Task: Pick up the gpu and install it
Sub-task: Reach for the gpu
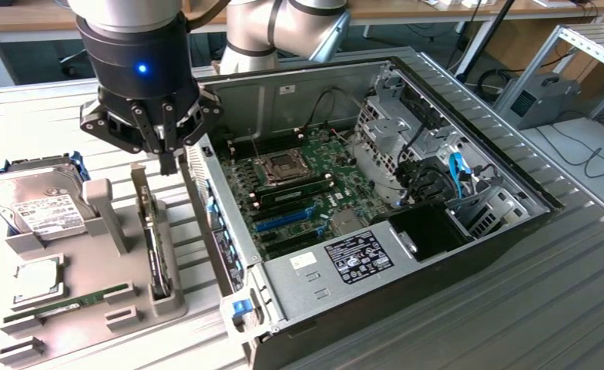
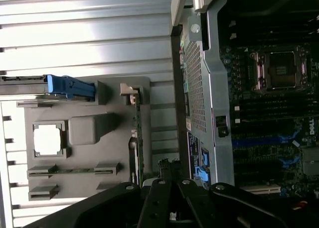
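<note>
Basically barely started: gpu (image 1: pixel 156 254) stands on edge in its holder (image 1: pixel 107 266), gripper (image 1: pixel 166 158) (fingers pressed together, empty) hovers just above, motherboard slots (image 1: pixel 281 221) bare.

The gpu (image 1: pixel 154 254) — slim, dark — stands edgewise in a holder (image 1: pixel 96 308).

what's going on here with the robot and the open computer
A robot arm is on a job to fit a graphics card into the open computer case. Its jaws are shut and empty, hanging just above the grey holder beside the case, near the card's bracket end. The card stands on edge in that holder, not yet picked up.
</note>
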`<action>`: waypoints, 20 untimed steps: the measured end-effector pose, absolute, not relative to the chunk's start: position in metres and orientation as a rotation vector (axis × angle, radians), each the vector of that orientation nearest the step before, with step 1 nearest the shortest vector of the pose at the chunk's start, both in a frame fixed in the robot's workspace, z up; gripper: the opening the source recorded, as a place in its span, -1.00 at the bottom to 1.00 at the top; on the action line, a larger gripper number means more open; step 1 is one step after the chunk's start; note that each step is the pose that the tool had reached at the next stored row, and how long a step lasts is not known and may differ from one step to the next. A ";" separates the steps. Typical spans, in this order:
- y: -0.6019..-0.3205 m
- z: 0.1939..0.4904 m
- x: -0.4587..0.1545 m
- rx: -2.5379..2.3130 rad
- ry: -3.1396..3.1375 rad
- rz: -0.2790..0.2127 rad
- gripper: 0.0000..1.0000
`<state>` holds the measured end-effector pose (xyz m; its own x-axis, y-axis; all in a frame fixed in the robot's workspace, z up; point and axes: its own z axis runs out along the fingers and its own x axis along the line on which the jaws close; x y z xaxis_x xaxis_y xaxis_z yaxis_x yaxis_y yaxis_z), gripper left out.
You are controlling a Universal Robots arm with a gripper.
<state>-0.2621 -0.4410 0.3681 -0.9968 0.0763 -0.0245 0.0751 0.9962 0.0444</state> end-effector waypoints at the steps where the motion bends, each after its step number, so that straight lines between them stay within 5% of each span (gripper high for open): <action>1: -0.441 0.368 -0.262 0.118 3.112 0.068 -0.79; 20: -0.449 0.366 -0.263 0.118 3.112 0.068 -0.79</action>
